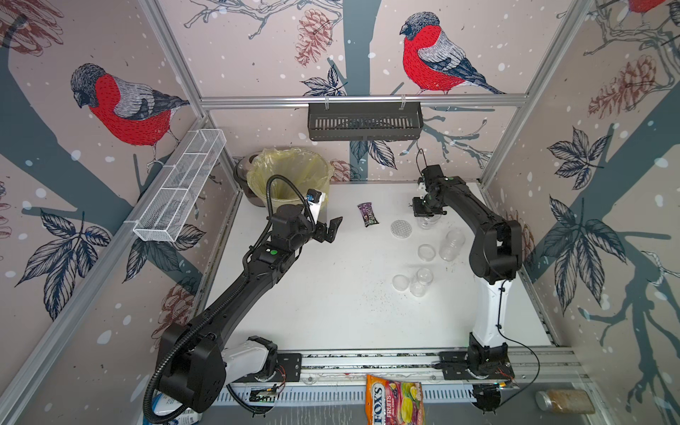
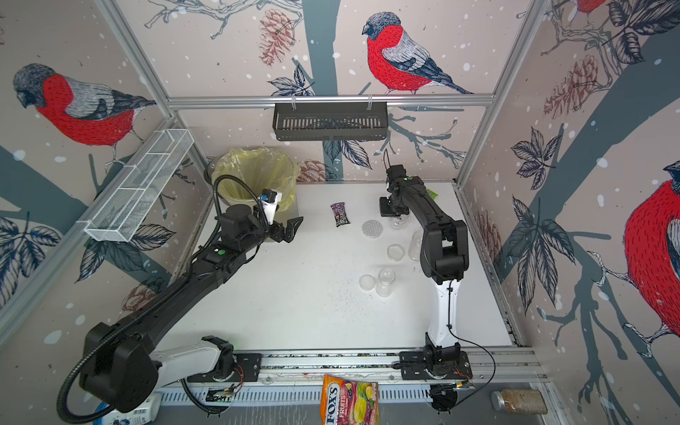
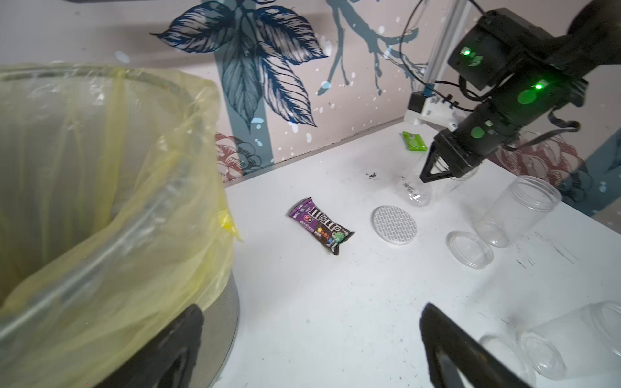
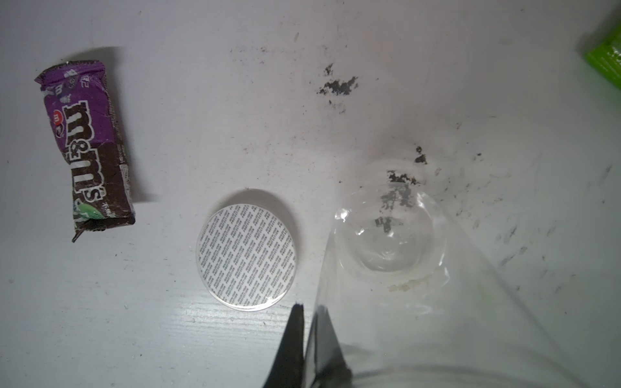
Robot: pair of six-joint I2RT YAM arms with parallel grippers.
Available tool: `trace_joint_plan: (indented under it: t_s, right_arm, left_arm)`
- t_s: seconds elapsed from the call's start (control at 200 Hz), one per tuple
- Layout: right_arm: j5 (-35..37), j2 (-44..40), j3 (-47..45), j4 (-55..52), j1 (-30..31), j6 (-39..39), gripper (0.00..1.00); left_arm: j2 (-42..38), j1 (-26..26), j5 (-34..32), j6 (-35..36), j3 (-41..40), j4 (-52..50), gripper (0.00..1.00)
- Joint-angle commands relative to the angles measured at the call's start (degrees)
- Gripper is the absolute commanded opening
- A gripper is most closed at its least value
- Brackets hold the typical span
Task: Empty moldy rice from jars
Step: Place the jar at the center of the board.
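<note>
Top views both take in the white table (image 1: 331,316), with a bin (image 1: 294,173) lined in yellow plastic at its far left corner. Just beside the bin hangs the left hand (image 1: 330,230), fingers spread wide with nothing between them.

Across the table the right hand (image 4: 309,307) points down. Its fingers are pressed together on the clear wall of the wide jar (image 4: 386,242), pinching it at the mouth. Whether the base of this jar rests on the table cannot be told.

Nearer the robot the farther slim jar (image 1: 452,244) and the nearer slim jar (image 1: 422,281) stand open and look empty. Each has a clear lid lying flat to its left: the farther clear lid (image 1: 427,252) and the nearer clear lid (image 1: 401,282).

The dotted silver lid (image 1: 401,228) lies flat just beside the held jar. Between that lid and the bin lies a purple candy packet (image 1: 368,214).

Of the moldy rice (image 4: 410,285), only a thin pale smear shows low inside the wide jar. Dark specks (image 4: 339,87) dot the table around it. What lies inside the bin cannot be seen.
</note>
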Motion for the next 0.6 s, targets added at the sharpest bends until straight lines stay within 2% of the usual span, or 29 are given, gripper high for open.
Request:
trace_joint_plan:
  t_s: [0.0,0.115,0.25,0.425,0.53,0.595]
  right_arm:
    - [-1.30,0.70,-0.08,1.64,0.13,-0.72,0.08]
    - [-2.27,1.38,-0.21,1.62,0.30,-0.83,0.10]
    - [-3.28,1.28,-0.08,1.02,0.36,-1.20,0.12]
    - [-3.46,2.50,1.82,-2.12,0.21,-1.78,0.21]
    - [-3.61,2.48,1.87,-2.55,0.01,-1.87,0.34]
    - [-3.62,2.21,2.38,-2.92,0.00,-1.93,0.38]
  left_arm:
    - [-1.99,-0.10,-7.00,-2.96,-2.89,3.60,0.99]
    - [-3.59,-0.10,-11.08,-3.93,-5.50,2.44,0.99]
    - [-5.58,-0.10,-11.82,-5.49,-7.95,3.66,0.99]
    - [-7.53,-0.10,-14.46,-5.58,-9.85,4.06,0.99]
    - [-8.90,-0.12,-15.60,-5.57,-10.61,3.87,0.99]
    - [-9.66,-0.10,-16.26,-5.82,-11.31,4.43,0.99]
